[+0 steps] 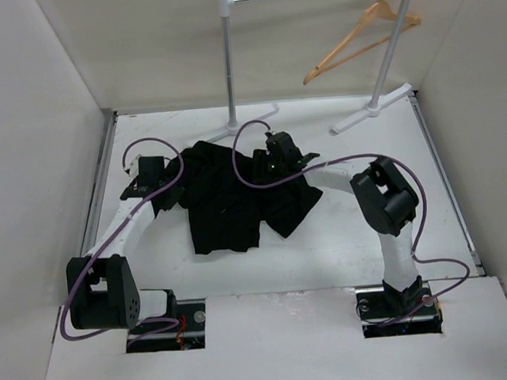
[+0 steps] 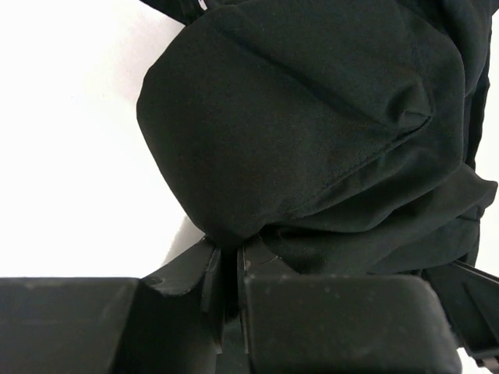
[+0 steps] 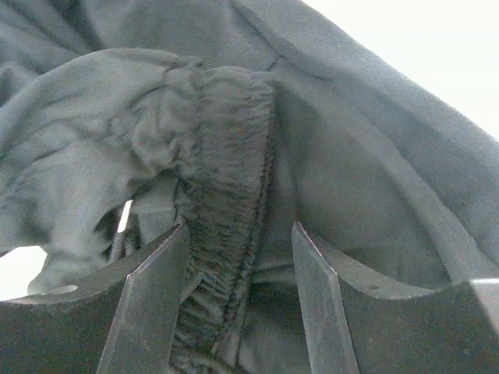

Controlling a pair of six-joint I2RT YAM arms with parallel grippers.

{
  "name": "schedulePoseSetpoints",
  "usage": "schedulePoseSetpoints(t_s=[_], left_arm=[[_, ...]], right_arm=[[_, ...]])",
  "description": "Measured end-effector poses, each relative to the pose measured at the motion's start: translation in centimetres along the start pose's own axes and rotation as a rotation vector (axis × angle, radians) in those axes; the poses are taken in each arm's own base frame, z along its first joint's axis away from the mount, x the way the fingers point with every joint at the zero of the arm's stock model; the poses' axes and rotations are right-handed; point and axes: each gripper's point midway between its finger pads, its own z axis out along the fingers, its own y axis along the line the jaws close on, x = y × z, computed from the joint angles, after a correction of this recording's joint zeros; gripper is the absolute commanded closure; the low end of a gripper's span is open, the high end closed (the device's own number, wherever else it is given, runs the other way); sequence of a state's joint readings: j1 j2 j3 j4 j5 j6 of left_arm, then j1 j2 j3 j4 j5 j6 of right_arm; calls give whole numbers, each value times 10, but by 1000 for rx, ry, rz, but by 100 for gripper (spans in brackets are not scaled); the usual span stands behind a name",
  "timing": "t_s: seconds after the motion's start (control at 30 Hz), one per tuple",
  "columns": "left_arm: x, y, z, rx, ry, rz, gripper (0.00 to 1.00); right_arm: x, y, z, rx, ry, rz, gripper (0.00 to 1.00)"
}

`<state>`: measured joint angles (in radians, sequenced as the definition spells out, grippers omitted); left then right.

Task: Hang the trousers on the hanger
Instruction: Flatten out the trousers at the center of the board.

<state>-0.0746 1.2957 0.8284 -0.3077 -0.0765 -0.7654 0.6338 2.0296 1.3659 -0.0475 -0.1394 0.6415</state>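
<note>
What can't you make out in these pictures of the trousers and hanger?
Top view: the trousers lie bunched; dark folds hide which part is leg or waist.
Left wrist view: the left gripper is shut on cloth; folds hide how much is pinched.
Wrist views: the hanger lies outside both frames; cloth dominates.

Plain black trousers (image 1: 224, 205), no pattern, on a white table (image 1: 325, 237). Hanger (image 1: 344, 45) is pale wood, rail (image 1: 228, 62) silver, arm cables (image 1: 338, 159) purple.

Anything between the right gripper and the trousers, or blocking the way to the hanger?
Nothing at the right gripper: open jaws straddle the elastic band of the trousers. The rail's right post crosses in front of the hanger.
</note>
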Motion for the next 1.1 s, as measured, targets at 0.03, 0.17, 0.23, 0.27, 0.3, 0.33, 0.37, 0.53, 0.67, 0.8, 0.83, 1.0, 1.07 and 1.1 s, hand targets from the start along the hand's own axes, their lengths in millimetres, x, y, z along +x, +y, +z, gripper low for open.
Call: schedulePoseSetpoints(t_s=[0.03,0.17,0.23,0.27,0.3,0.33,0.37,0.53,0.67,0.8,0.83,1.0,1.07,1.1], left_arm=[[-1,0,1,-1,0,-2,95],[-3,5,5,-12,-1,-17,95],[-7,8,6,-17,-4,-29,95],[-8,9,7,-18,-7,-35,95],[-10,10,7,-19,-11,-40,96],[-13,11,7,-20,-15,-46,96],[-15,12,8,-21,-19,-52,97],[-27,18,5,-32,-42,-81,98],[-64,-8,-34,36,-140,-94,98],[-130,-73,-134,245,-363,-99,98],[-144,-87,-165,306,-419,-102,98],[-202,-122,-351,595,-737,-135,97],[-214,-124,-417,695,-840,-145,97],[-215,-125,-449,755,-877,-144,96]], right_arm=[[2,-2,4,6,7,5,39],[4,-2,15,1,21,16,52],[2,5,15,-23,25,20,72],[1,9,15,-38,22,21,82],[-2,13,15,-56,15,23,91],[-5,17,15,-72,8,28,95],[-7,21,14,-90,0,32,97],[-12,32,-2,-127,-33,37,100],[-25,64,-67,-175,-103,1,100],[-54,135,-188,-309,-274,-102,100],[-58,156,-227,-353,-326,-136,99],[-67,248,-421,-614,-558,-254,99],[-71,267,-495,-712,-648,-263,99],[-74,271,-523,-746,-685,-259,99]])
